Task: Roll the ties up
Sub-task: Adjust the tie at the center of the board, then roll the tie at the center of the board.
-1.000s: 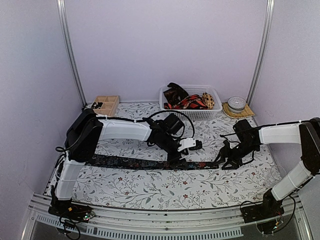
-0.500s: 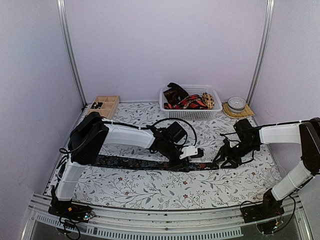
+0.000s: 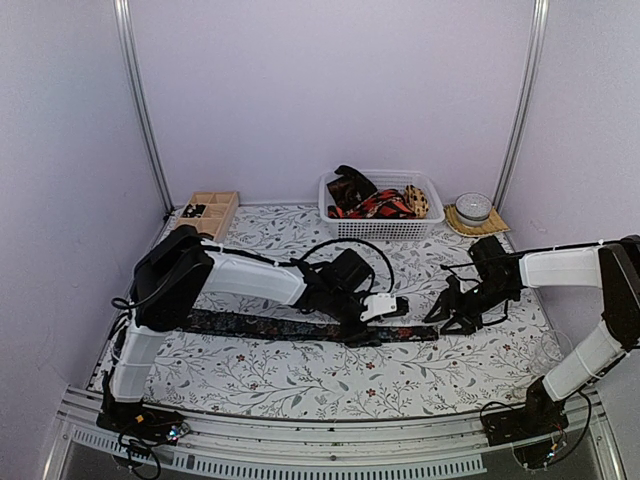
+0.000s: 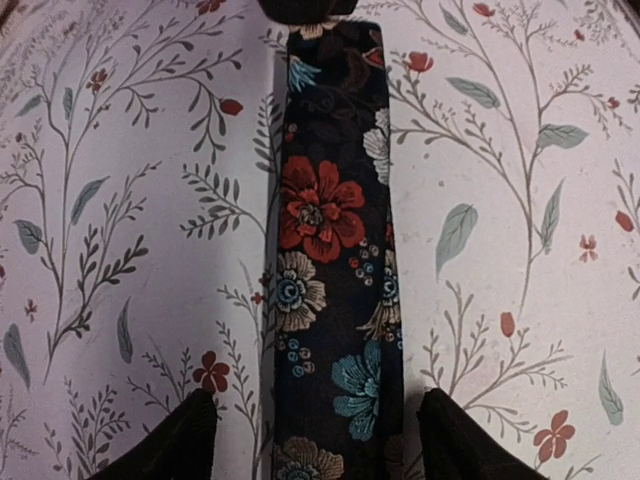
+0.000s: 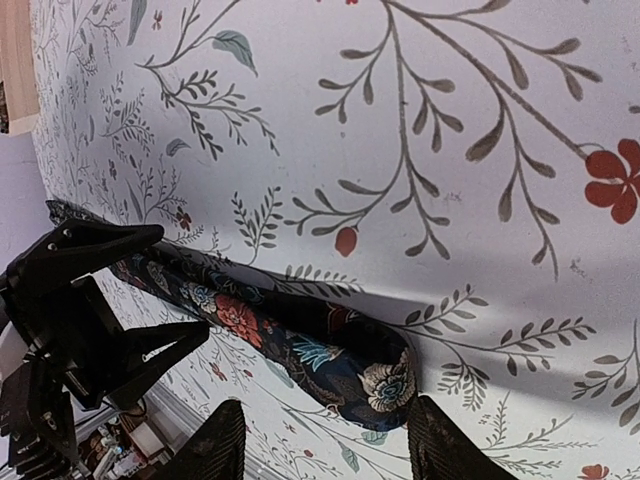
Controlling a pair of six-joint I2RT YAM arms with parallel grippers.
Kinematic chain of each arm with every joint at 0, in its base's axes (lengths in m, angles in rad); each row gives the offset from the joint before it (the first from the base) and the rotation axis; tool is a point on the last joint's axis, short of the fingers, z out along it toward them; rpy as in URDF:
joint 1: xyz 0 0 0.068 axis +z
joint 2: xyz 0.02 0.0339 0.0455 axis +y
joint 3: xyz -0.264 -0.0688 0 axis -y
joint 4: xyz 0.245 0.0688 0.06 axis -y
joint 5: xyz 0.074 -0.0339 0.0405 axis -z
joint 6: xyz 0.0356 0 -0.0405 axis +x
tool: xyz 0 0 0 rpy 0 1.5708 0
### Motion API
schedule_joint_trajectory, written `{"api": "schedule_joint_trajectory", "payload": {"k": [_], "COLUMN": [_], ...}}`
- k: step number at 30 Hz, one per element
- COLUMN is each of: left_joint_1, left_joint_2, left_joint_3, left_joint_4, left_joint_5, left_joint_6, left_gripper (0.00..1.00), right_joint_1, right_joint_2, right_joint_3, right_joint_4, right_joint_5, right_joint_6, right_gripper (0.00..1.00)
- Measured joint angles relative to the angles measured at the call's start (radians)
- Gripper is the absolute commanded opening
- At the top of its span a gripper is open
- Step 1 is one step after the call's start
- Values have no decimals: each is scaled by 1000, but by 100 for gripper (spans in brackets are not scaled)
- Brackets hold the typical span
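One dark floral tie (image 3: 270,326) lies flat across the middle of the table, running left to right. My left gripper (image 3: 392,308) is low over its right part. In the left wrist view the tie (image 4: 335,250) runs between the open left gripper (image 4: 322,445), with a gap on each side. My right gripper (image 3: 440,312) is at the tie's right end. That end (image 5: 385,385) is rounded and slightly raised, and it sits between the spread fingers of the right gripper (image 5: 330,440), next to the right-hand finger (image 5: 440,435). More ties (image 3: 375,202) fill the basket.
A white mesh basket (image 3: 385,229) stands at the back centre. A shallow wooden tray (image 3: 212,210) with compartments is at the back left. A round grey object on a woven mat (image 3: 473,209) sits at the back right. The tablecloth is white with a floral print.
My left gripper has come down and forward onto the tie's right part. The right gripper has hardly moved, and the tie lies as before.
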State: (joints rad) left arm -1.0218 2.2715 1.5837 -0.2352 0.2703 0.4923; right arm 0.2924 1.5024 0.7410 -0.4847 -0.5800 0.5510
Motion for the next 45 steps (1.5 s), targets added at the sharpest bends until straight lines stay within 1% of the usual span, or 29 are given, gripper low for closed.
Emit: {"api": "schedule_joint_trajectory", "payload": {"k": [3, 6, 9, 13, 21, 26, 28, 29, 31, 32, 37, 39, 45], "left_joint_1": [-3, -8, -12, -18, -29, -32, -32, -33, -34, -34, -31, -24, -8], "left_joint_2": [-30, -53, -68, -71, -73, -73, -73, -73, -73, -74, -76, -82, -88], "left_joint_3": [-49, -91, -116, -126, -134, -136, -137, -137, -137, -137, -129, -125, -73], "left_joint_4": [24, 58, 69, 77, 96, 100, 101, 102, 105, 109, 103, 79, 21], "left_joint_5": [-26, -43, -55, -63, -82, -88, -89, -91, -98, -104, -100, -82, -5], "left_joint_6": [0, -3, -1, 9, 16, 16, 16, 16, 16, 10, -11, -25, -104], "left_gripper": [66, 56, 51, 50, 42, 41, 42, 44, 59, 63, 74, 76, 75], "right_joint_1": [0, 0, 0, -1, -1, -1, -1, -1, -1, -1, -1, -1, -1], "right_joint_2": [0, 0, 0, 0, 0, 0, 0, 0, 0, 0, 0, 0, 0], "right_joint_3": [0, 0, 0, -1, -15, -15, -15, -15, -15, -15, -15, -15, -36], "right_joint_4": [4, 11, 18, 25, 38, 40, 40, 40, 40, 40, 32, 26, 38], "right_joint_5": [-5, -8, -10, -16, -28, -29, -29, -29, -28, -28, -10, 3, 20], "right_joint_6": [5, 9, 10, 13, 19, 21, 22, 22, 22, 21, 9, 2, -17], "right_gripper": [55, 55, 55, 55, 55, 54, 54, 54, 54, 54, 54, 54, 49]}}
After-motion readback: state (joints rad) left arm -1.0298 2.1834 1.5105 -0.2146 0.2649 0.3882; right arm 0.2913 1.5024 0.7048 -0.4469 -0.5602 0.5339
